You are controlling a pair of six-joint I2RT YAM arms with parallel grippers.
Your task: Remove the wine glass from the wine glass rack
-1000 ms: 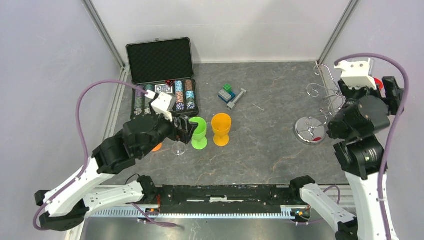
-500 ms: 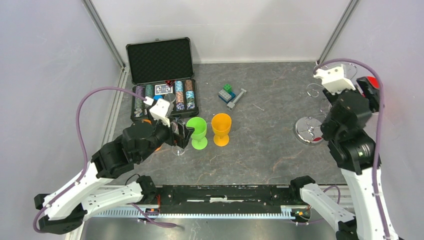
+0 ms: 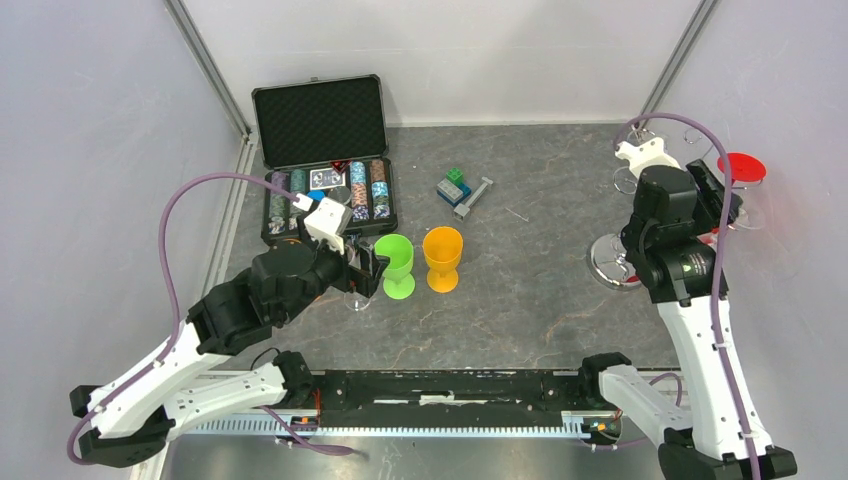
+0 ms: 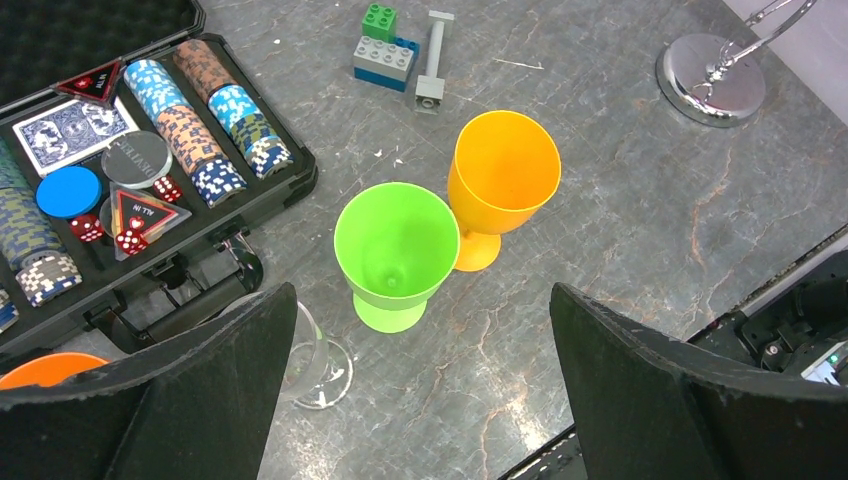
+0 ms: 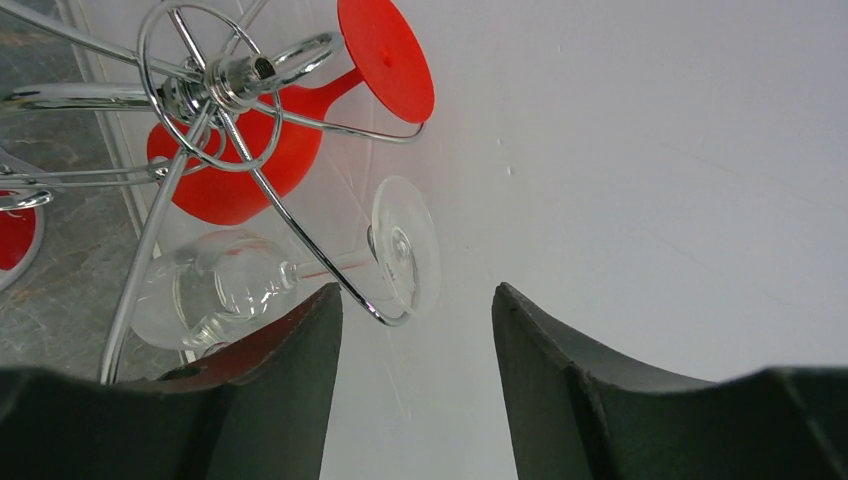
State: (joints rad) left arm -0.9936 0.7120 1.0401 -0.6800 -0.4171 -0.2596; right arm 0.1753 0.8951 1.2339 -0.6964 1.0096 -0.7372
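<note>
The wine glass rack (image 5: 235,80) fills the upper left of the right wrist view, its wire arms spreading from a central hub. Two glasses hang from it upside down. One is a red wine glass (image 5: 240,165) and the other a clear wine glass (image 5: 215,285), whose round foot (image 5: 405,250) rests in a wire hook. My right gripper (image 5: 415,295) is open just below that foot, with nothing between its fingers (image 5: 285,385). From above, the right gripper (image 3: 725,200) is beside the rack (image 3: 610,265) near the right wall. My left gripper (image 4: 420,300) hangs open over the table.
A green cup (image 4: 395,250), an orange cup (image 4: 500,180) and a clear glass (image 4: 315,355) stand under the left gripper. An open poker-chip case (image 3: 325,160) lies at the back left. Toy bricks (image 3: 455,188) lie mid-table. The white side wall (image 5: 650,150) is close behind the rack.
The right arm has moved down and away from the right wall, and its jaws have narrowed a little. The left arm has barely shifted.
</note>
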